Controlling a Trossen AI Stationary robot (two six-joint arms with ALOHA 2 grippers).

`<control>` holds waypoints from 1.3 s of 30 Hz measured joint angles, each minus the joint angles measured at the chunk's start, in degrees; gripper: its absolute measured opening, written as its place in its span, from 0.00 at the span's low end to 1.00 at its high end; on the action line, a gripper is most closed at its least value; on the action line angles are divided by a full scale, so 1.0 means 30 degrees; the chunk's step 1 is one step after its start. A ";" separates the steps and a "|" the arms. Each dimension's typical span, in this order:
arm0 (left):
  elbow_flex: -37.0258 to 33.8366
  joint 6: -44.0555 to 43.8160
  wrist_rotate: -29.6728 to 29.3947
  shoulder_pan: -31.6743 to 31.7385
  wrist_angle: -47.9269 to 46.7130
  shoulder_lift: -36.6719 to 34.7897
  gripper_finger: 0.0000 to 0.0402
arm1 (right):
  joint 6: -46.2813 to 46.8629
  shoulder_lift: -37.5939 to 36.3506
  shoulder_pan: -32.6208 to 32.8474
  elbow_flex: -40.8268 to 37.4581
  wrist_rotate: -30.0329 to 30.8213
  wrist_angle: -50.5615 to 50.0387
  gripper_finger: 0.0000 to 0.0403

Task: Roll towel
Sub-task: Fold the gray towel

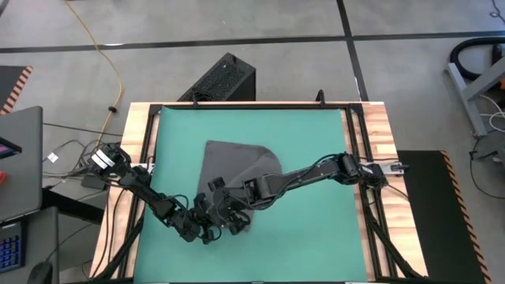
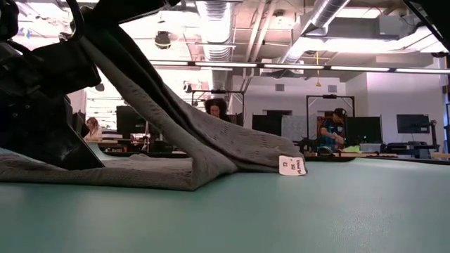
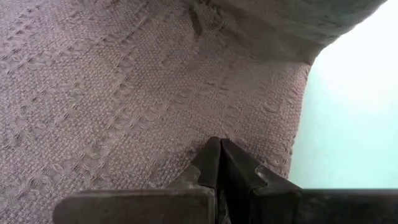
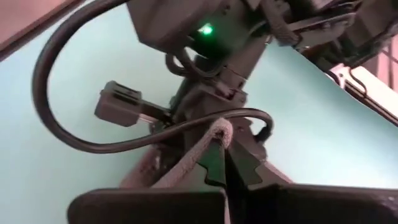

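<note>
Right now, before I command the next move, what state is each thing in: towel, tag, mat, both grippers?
towel: unrolled, near edge lifted off the mat, far part lying flat.
white tag: resting on the mat at the towel's edge.
green mat: flat on the table, under the towel.
left gripper: shut, against the towel.
right gripper: shut on the towel's edge, high above the left gripper.

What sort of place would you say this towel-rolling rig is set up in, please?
Probably a shared robotics lab or open workshop: exposed ceiling ducts, people seated at desks with monitors behind the green mat, and loose cables across the concrete floor.
</note>
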 joint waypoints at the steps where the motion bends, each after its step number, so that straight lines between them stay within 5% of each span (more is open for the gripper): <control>1: 0.0000 0.0016 -0.0014 -0.0007 -0.0007 0.0007 0.00 | -0.0006 0.0000 -0.0021 -0.0059 -0.0346 0.0085 0.02; 6: 0.0000 0.0189 -0.0072 -0.0007 -0.0041 0.0015 0.00 | -0.0392 0.0107 -0.0195 -0.0073 -0.2450 0.0835 0.02; 23: -0.0018 0.0359 -0.0110 -0.0007 -0.0031 -0.0048 0.00 | -0.0741 0.0175 -0.0290 -0.0124 -0.2920 0.2216 0.02; 39: 0.0291 0.1384 0.0656 -0.0080 -0.3772 -0.5765 0.00 | -0.0380 0.0167 -0.0311 -0.0117 -0.2913 0.2064 0.02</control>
